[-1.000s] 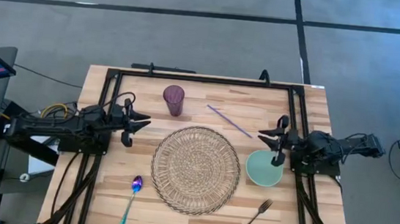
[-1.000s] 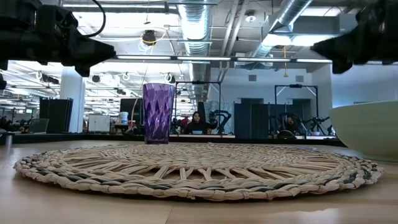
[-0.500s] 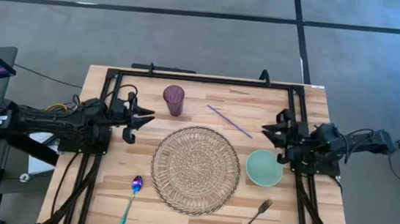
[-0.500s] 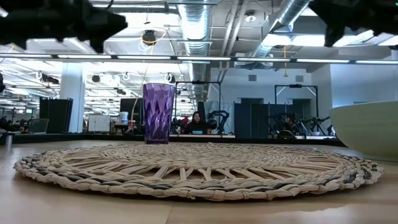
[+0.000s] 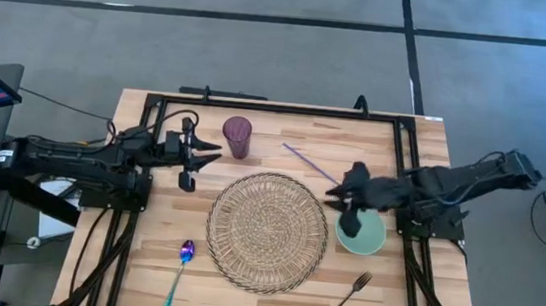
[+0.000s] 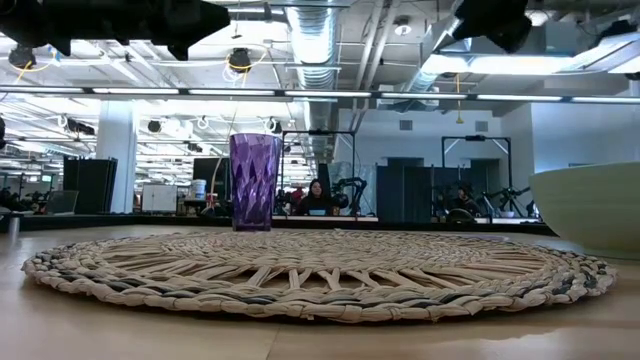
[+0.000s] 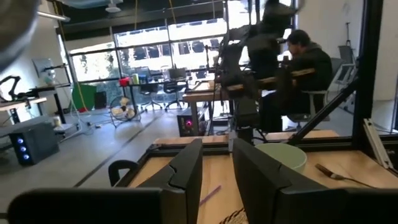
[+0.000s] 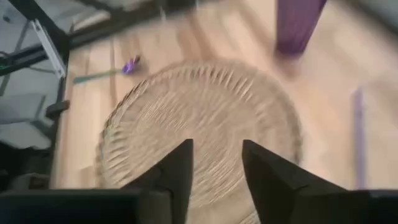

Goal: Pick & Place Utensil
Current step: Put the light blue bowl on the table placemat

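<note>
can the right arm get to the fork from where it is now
Probably yes. The right gripper hovers open over the green bowl's edge, and the fork lies uncovered on bare wood just beyond it, nothing between.

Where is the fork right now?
High view: the fork lies near the table's front edge on the right, just below the green bowl, beside the woven mat.

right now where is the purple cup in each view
high view: purple cup at the table's far side, beyond the woven mat.
low view: upright left of centre, behind the mat.
left wrist view: not in it.
right wrist view: top right, past the mat.
shared landmark: the mat.
</note>
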You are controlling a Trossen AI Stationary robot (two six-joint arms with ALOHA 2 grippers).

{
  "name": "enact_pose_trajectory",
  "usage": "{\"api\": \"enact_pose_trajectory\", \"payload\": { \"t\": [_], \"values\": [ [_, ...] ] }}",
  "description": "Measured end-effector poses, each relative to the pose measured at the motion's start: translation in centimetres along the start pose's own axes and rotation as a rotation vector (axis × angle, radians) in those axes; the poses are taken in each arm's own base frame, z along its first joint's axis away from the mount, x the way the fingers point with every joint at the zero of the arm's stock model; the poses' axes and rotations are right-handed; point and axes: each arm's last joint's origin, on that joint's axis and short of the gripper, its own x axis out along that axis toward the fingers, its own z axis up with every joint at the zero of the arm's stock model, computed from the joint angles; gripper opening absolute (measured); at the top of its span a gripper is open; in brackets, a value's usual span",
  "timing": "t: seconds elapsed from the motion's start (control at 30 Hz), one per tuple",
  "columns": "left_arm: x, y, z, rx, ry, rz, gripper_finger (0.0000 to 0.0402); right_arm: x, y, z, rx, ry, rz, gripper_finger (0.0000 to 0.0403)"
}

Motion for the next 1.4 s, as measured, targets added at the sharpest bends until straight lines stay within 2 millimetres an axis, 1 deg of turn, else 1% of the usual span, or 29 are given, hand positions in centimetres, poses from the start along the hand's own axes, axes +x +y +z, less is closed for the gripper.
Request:
{"api": "enact_pose_trajectory", "payload": {
  "t": [0.17,0.23,0.37,0.47,0.53,0.6,0.8,0.9,0.97,1.07,1.2,1.23,1.4],
  "values": [
    [0.0,0.1,0.0,0.0,-0.003,0.02,0.0091,3.0,2.9,-0.2,0.165,0.327,-0.095,0.0186],
    [0.0,0.1,0.0,0.0,0.002,0.019,0.0091,3.8,3.6,-1.0,0.206,0.458,-0.184,0.0202],
    [0.1,0.0,-0.1,0.001,0.009,0.018,0.0091,6.0,4.5,-3.1,0.303,0.625,-0.366,0.0221],
    [0.1,0.0,-0.1,0.0,0.01,0.018,0.0091,7.7,4.9,-4.5,0.391,0.736,-0.428,0.0225],
    [0.1,0.0,-0.1,0.0,0.01,0.018,0.0091,8.9,5.1,-5.2,0.416,0.79,-0.457,0.0225],
    [0.1,0.0,-0.1,0.0,0.009,0.018,0.0091,10.0,5.0,-6.0,0.417,0.826,-0.508,0.0223],
    [0.1,0.0,-0.1,0.0,0.009,0.018,0.0091,12.2,4.8,-7.4,0.435,0.901,-0.575,0.0211],
    [0.1,0.1,-0.1,0.001,0.006,0.018,0.0091,12.8,4.6,-7.9,0.438,0.928,-0.61,0.0194],
    [0.1,0.1,-0.1,0.001,0.007,0.018,0.0091,13.1,4.6,-8.1,0.438,0.945,-0.612,0.0171],
    [0.1,0.1,-0.1,0.001,0.006,0.018,0.0091,13.1,4.4,-7.9,0.445,0.946,-0.612,0.0117],
    [0.1,0.1,-0.1,0.043,0.007,0.018,0.0091,12.5,4.5,-7.4,0.456,0.942,-0.589,0.0025],
    [0.1,0.1,-0.1,0.049,0.007,0.018,0.0091,12.3,4.5,-7.3,0.459,0.938,-0.581,0.0014],
    [0.1,0.1,-0.1,0.053,0.005,0.019,0.0091,11.1,4.6,-6.3,0.48,0.904,-0.536,0.0011]
  ]
}}
